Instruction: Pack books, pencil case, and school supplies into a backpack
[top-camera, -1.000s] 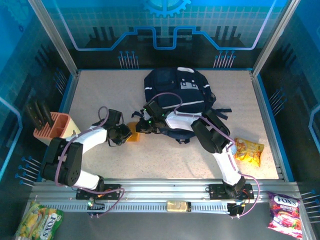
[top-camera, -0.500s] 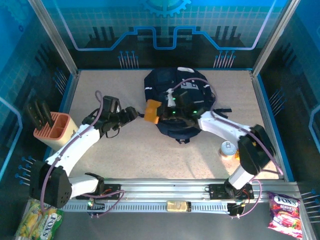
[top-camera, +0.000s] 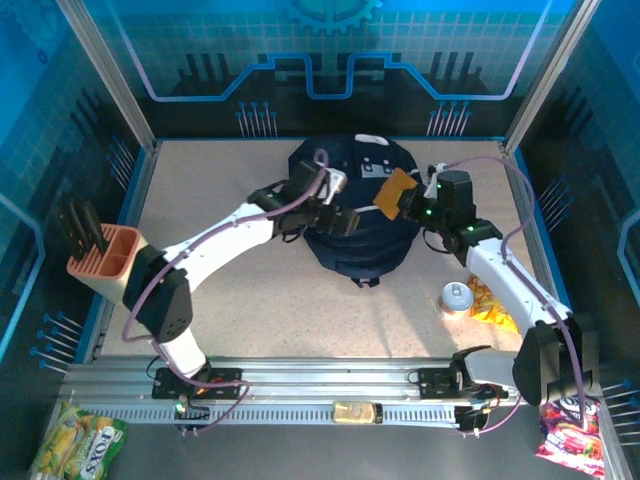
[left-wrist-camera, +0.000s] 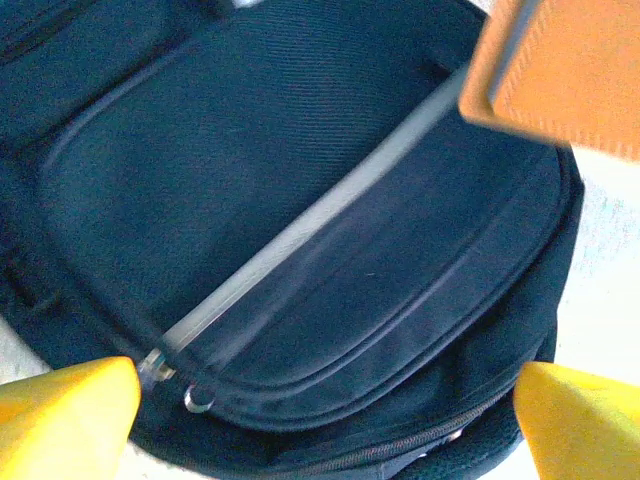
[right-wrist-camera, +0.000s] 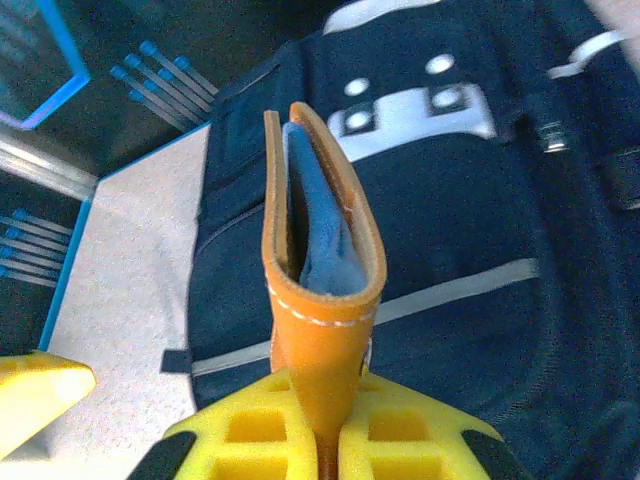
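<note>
**A:** Right pincer (right-wrist-camera: 320, 432) first: clenched hard on the orange pad (right-wrist-camera: 322, 250). Its yellow fingers (right-wrist-camera: 400, 420) press both sides of the pad's lower end at the bottom of the wrist frame.

**B:** And the pad stands on edge there, a blue lining showing inside the fold!

**A:** Behind it lies the backpack (right-wrist-camera: 460, 260), dark navy across the middle and right. It has white-grey patches (right-wrist-camera: 420, 110) near the top and a pale stripe (right-wrist-camera: 450, 290) running across.

**B:** Overhead now: the pad is just right of frame centre, over the backpack's upper right part. Whether it touches the fabric, I can't tell.

**A:** Over to the left pincer (left-wrist-camera: 325, 420), and it's released! The fingertips (left-wrist-camera: 70, 405) sit wide apart in the two bottom corners of its wrist frame. Nothing is between them, only navy fabric beneath.

**B:** The stripe cuts diagonally from lower left to upper right, with a small metal ring at its lower end. The pad's corner pokes in at the upper right.

**A:** From above, that pincer hovers over the middle of the backpack, just left of the pad. The backpack itself lies on the table (top-camera: 260, 310), centre of the upper half.

**B:** Further out, a pink rack (top-camera: 105, 258) with black pieces is at the table's left edge. A small can (top-camera: 455, 296) is beside a yellow snack bag (top-camera: 495, 305) at the right.

**A:** Two more snack packets (top-camera: 72, 442) lie off the table, one in each bottom corner.
</note>
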